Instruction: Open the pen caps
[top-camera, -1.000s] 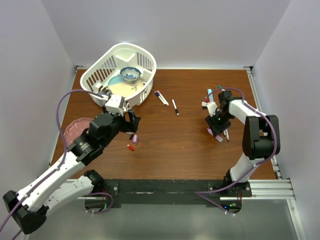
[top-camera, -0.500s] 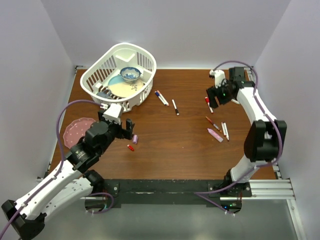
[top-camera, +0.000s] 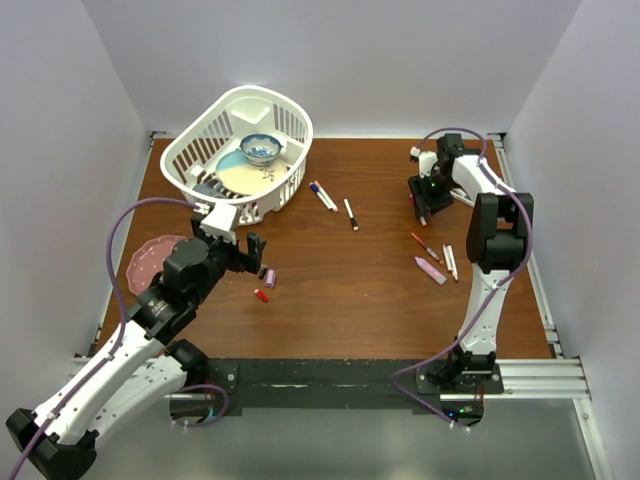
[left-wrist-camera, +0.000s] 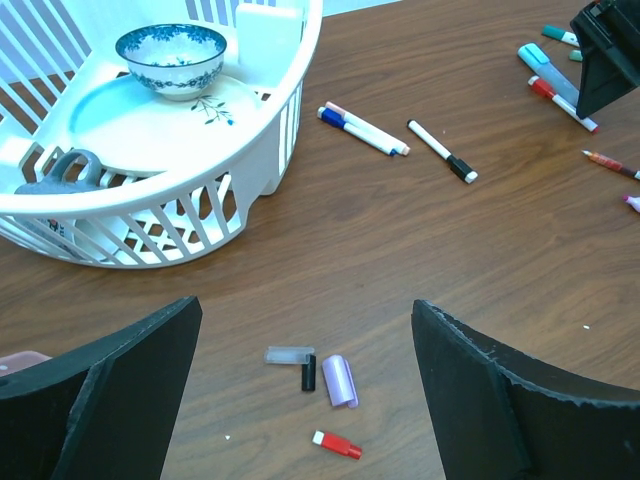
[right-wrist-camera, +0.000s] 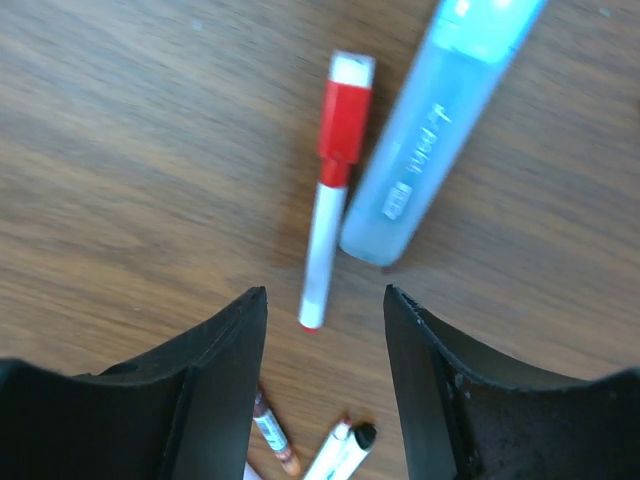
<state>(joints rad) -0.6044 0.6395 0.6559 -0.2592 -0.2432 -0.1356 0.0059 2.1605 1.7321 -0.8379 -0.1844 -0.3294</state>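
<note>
White walls close round three sides of a brown wood-grain counter (top-camera: 350, 310), and your work is split between its two ends. At the far right, your right end effector (right-wrist-camera: 322, 340) hangs low over a red-capped pen (right-wrist-camera: 325, 230), fingers spread with nothing between them. The pen's lower tip sits just ahead of the gap, so I judge you are lining up to take the barrel. A fat light-blue pen (right-wrist-camera: 440, 130) lies just beside it, close enough that a finger could nudge it as you come down. More pens (top-camera: 450, 262) lie nearer the arm bases on that side. A pair of pens (left-wrist-camera: 365, 135) and a black-tipped pen (left-wrist-camera: 440, 152) rest mid-counter beside the white basket (left-wrist-camera: 200, 215), which holds a blue-patterned bowl (left-wrist-camera: 171, 55) on a plate (left-wrist-camera: 130, 125).

Your left end effector (left-wrist-camera: 305, 320) is also wide open and empty. It hovers above a small cluster of loose caps: a clear cap (left-wrist-camera: 288, 355), a black cap (left-wrist-camera: 308, 372), a purple cap (left-wrist-camera: 339, 380), and a red cap (left-wrist-camera: 336, 445) a little apart. That cluster reads as the drop spot for caps already off, which would explain why the left arm hovers there rather than near the pens. Several pens look capped, so I judge the task only partly done. A pink plate (top-camera: 150, 262) sits at the counter's left edge.
</note>
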